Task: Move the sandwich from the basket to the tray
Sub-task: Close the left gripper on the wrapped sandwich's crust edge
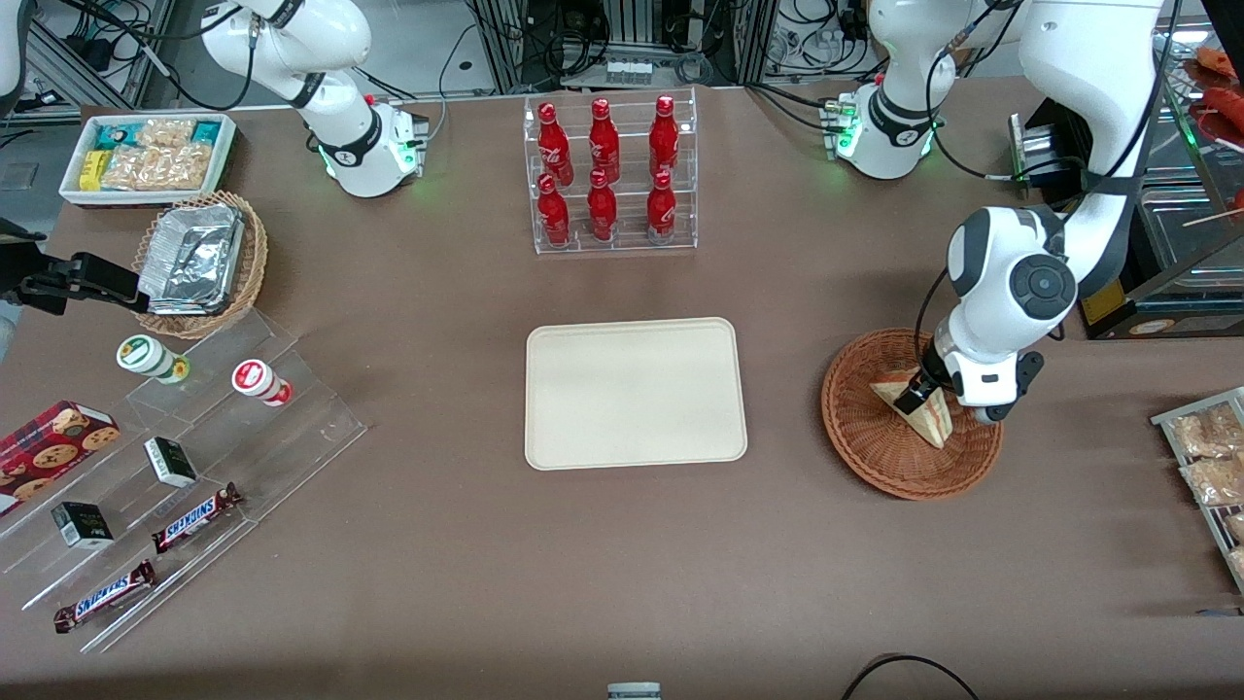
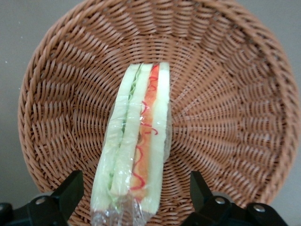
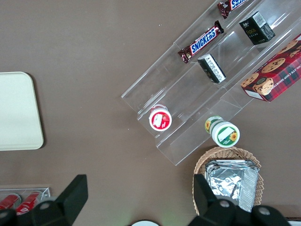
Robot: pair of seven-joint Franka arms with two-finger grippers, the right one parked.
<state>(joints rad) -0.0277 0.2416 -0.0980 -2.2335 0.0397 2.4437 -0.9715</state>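
Left arm bent low, hand (image 1: 918, 396) downward, fingers (image 2: 70, 190) spread apart.

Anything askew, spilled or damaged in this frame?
Nothing stands out. The sandwich stands on edge in the basket, wrap intact, with the open gripper straddling it. The tray lies flat and bare.

Brown table (image 1: 466, 544), tray (image 1: 636, 393), basket (image 1: 875, 447) (wicker)
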